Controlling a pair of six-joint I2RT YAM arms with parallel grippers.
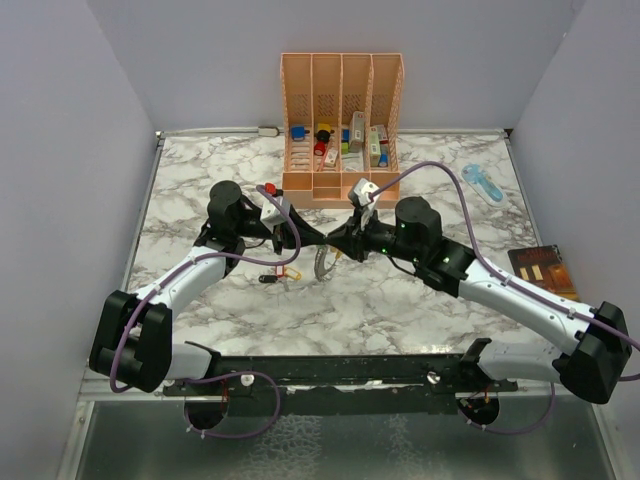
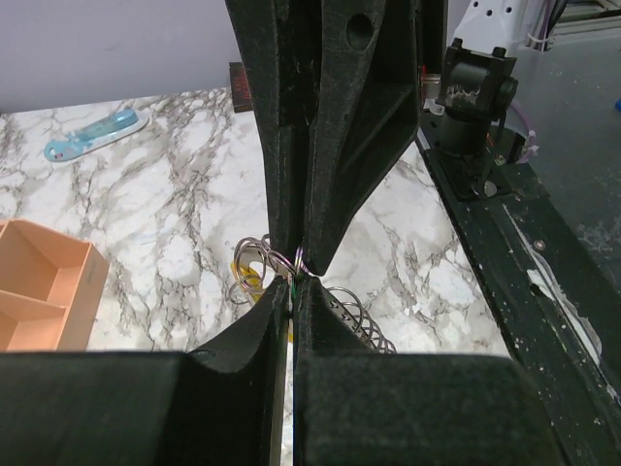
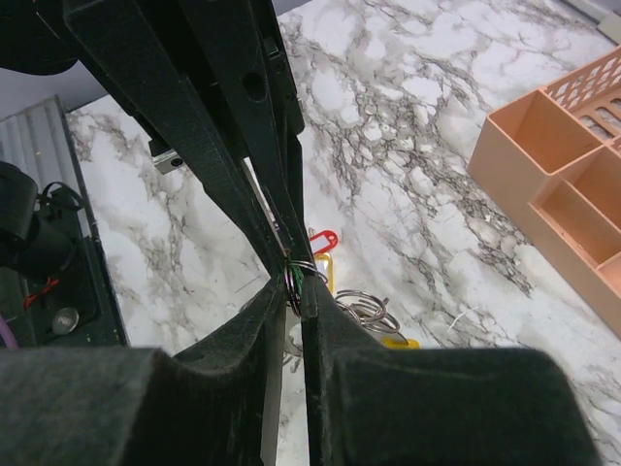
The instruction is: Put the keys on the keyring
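My two grippers meet tip to tip above the middle of the table. The left gripper [image 1: 317, 240] [image 2: 294, 283] is shut on a green-tagged key [image 3: 309, 275], seen as a thin green sliver between its pads. The right gripper [image 1: 333, 241] [image 3: 300, 283] is shut on the silvery wire of the keyring [image 1: 323, 263], whose loops [image 3: 370, 311] and yellow band [image 3: 399, 342] hang just below the tips. Two more keys, with a red tag [image 3: 323, 240] and a yellow tag [image 3: 321, 267], lie on the marble [image 1: 281, 273] under the left arm.
An orange slotted organiser [image 1: 342, 125] holding small items stands at the back centre. A light-blue oblong gadget [image 1: 483, 183] lies at the back right. A dark booklet [image 1: 543, 268] lies at the right edge. Grey walls enclose the table.
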